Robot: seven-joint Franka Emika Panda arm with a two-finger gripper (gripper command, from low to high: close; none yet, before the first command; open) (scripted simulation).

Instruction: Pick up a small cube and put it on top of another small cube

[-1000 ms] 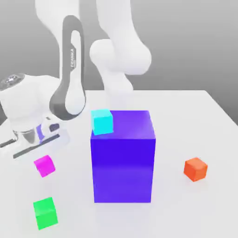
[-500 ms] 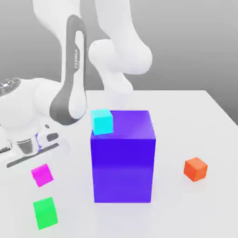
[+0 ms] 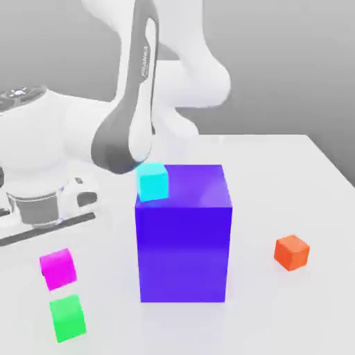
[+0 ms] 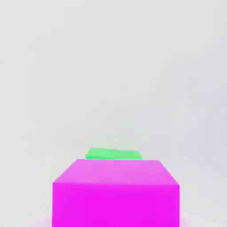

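Motion since the earlier frames: the arm (image 3: 132, 132) has swung toward the exterior view's right, and the pink cube (image 3: 57, 268) now hangs nearer the green cube (image 3: 67, 317), just above it with a thin gap, no longer off to one side. The green cube, purple block (image 3: 182, 232), cyan cube (image 3: 152, 182) on its top corner, and orange cube (image 3: 291, 252) sit unmoved on the table (image 3: 291, 173). The gripper's fingers are hidden under the white hand; they are pressed tight, and the pink cube travels with the hand, so it is pinched. In the hand view the pink cube (image 4: 116, 193) hides most of the green cube (image 4: 113, 154).
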